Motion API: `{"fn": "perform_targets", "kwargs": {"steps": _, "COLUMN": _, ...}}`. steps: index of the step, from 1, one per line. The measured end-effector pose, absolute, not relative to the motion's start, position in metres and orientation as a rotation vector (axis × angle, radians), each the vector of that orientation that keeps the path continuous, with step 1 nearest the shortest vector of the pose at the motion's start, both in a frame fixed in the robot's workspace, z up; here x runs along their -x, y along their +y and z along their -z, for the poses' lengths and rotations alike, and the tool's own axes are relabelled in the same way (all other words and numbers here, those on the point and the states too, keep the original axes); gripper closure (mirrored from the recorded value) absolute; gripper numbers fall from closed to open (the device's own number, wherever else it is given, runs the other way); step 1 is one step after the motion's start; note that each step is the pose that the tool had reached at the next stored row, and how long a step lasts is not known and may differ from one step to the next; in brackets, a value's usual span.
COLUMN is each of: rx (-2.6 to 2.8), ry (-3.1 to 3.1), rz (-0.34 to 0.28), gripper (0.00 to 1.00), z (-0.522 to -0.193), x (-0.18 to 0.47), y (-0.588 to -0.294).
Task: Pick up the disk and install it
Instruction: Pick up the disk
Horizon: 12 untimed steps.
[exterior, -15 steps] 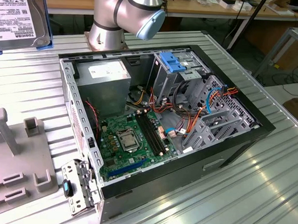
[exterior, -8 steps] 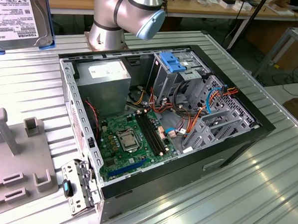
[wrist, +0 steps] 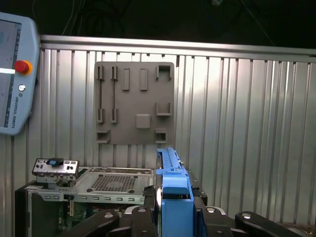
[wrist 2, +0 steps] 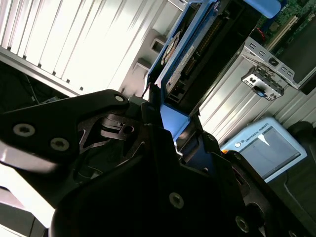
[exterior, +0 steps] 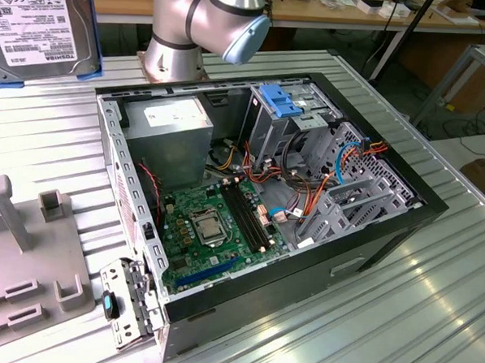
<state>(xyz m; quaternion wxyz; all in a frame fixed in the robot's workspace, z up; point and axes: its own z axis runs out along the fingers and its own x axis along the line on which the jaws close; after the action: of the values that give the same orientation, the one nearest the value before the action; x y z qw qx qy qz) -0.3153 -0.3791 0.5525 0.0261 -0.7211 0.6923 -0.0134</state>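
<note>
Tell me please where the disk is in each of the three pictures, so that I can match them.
Exterior view: the disk sits in the upper corner on the exterior view's left, label side facing the camera.
Second wrist view: the disk stands edge-on, clamped in the gripper.
First wrist view: the disk is edge-on in the gripper, before the grey plate.
Shared landmark: the open computer case.

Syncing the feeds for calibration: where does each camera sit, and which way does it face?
Exterior view: off the arm, looking down into the open computer case; the arm's joint shows.
First wrist view: on the wrist, looking along the edge-on disk to the grey fixture plate; the end effector clamps it.
Second wrist view: on the wrist, looking over the end effector's black body at the disk.
Shared: both wrist views show disk, case, teach pendant.
</note>
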Motion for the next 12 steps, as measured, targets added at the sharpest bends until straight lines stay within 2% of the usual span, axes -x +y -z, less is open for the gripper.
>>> {"fn": "perform_targets", "kwargs": {"steps": 12, "rx": 2.197, "ry": 2.173, "rz": 0.042, "gripper": 0.63, "z": -0.550, "x": 0.264, "y": -0.379}}
